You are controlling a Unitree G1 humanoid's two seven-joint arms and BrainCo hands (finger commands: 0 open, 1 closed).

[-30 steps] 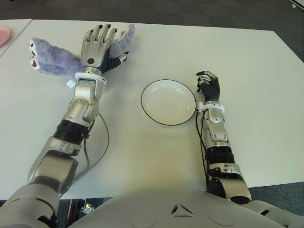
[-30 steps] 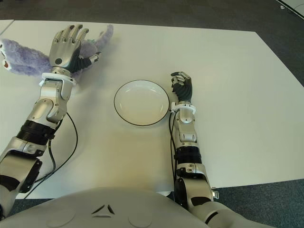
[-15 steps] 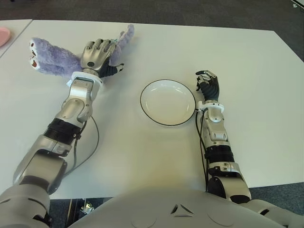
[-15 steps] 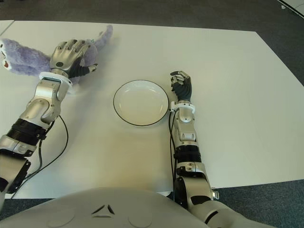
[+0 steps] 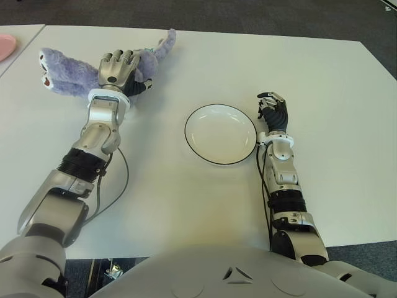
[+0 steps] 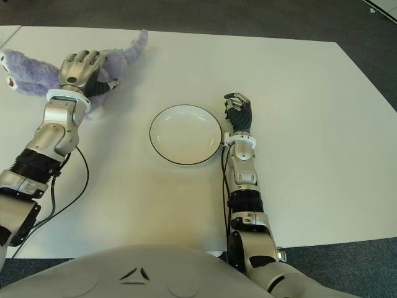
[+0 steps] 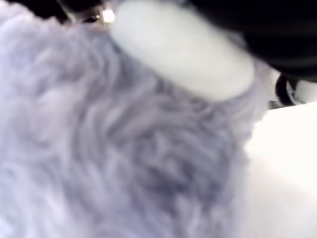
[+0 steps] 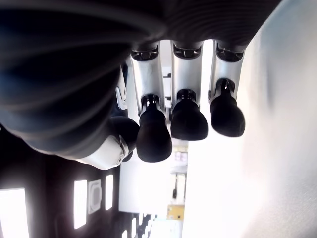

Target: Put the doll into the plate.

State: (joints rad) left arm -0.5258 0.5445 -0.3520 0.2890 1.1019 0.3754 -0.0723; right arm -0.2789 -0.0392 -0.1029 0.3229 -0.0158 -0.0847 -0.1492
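Observation:
A fluffy purple doll (image 5: pixel 65 77) lies at the far left of the white table (image 5: pixel 186 205), its tail reaching toward the back. My left hand (image 5: pixel 118 67) sits on the doll's middle with its fingers spread open over the fur. In the left wrist view the doll's fur (image 7: pixel 124 163) fills the picture and a pale fingertip (image 7: pixel 183 54) presses into it. The empty white plate (image 5: pixel 220 133) with a dark rim stands in the middle of the table. My right hand (image 5: pixel 273 112) shows just right of the plate, fingers (image 8: pixel 188 119) curled and holding nothing.
A pink object (image 5: pixel 5 45) shows on a neighbouring table at the far left edge. A thin cable (image 5: pixel 121 180) loops beside my left forearm. Dark floor borders the table at the back and right.
My left hand, spread open above the doll a second ago, has come down onto the doll, its fingers still open. The right hand and the plate have not moved.

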